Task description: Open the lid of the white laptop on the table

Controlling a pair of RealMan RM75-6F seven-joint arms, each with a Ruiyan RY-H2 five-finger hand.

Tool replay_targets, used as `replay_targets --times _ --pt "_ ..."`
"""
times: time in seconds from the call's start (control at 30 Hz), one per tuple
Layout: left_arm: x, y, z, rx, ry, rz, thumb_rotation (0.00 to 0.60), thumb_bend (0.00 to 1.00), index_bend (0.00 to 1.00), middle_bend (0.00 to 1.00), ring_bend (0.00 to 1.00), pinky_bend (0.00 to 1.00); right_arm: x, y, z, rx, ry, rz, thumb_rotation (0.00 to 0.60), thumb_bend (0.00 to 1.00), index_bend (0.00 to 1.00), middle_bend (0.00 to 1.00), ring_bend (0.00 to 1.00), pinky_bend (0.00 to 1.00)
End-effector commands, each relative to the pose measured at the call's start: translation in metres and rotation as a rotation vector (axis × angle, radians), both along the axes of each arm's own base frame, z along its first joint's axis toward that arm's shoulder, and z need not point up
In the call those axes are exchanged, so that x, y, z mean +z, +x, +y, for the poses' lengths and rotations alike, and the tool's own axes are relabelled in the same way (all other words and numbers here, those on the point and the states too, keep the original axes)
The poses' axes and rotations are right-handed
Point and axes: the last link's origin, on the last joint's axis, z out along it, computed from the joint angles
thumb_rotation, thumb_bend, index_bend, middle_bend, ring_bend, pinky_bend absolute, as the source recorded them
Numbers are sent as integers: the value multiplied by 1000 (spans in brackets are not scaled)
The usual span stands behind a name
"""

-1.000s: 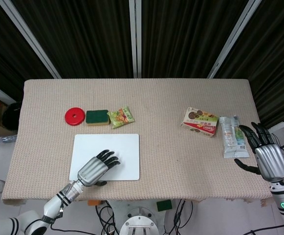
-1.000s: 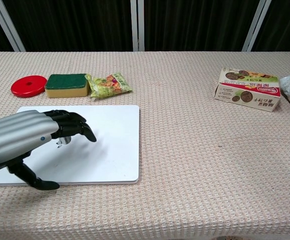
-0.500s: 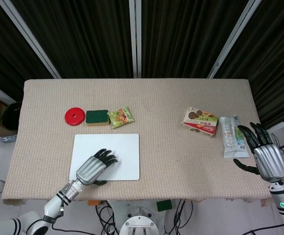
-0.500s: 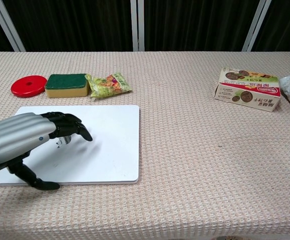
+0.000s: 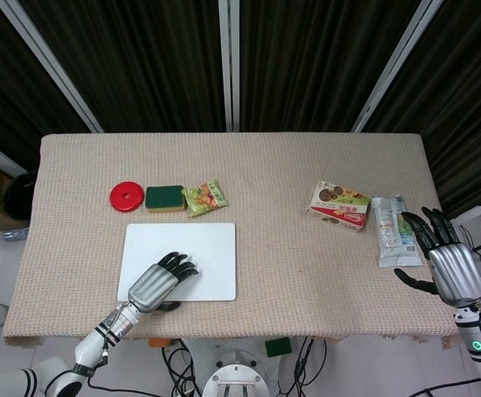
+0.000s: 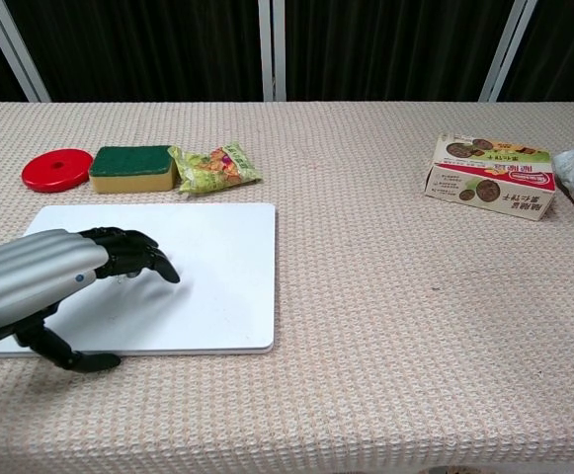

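Left hand (image 5: 153,285) spread, holding nothing, fingers over closed white laptop (image 5: 199,256) near worktop (image 5: 290,165) front-left corner; right hand (image 5: 447,260) open.

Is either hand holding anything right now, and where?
Nothing is held. The left hand is over the flat white laptop, thumb at its near edge; the right hand is spread, empty.
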Motion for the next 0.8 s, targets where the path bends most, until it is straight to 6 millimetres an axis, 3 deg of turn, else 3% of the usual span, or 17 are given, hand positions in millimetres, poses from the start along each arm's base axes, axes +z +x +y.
replay_targets --times 0.03,0.43,0.8 --pt "0 -1 1 -1 1 4 600 287 217 184 79 113 0 0 0 -1 2 1 600 139 0 94 0 9" --pt "4 -1 8 23 17 -24 600 363 218 184 79 113 -1 -1 0 -5 2 0 600 139 0 93 0 9" --pt "1 -12 15 -61 162 13 600 536 255 197 79 125 -7 -3 1 -6 28 -13 600 142 0 92 0 9"
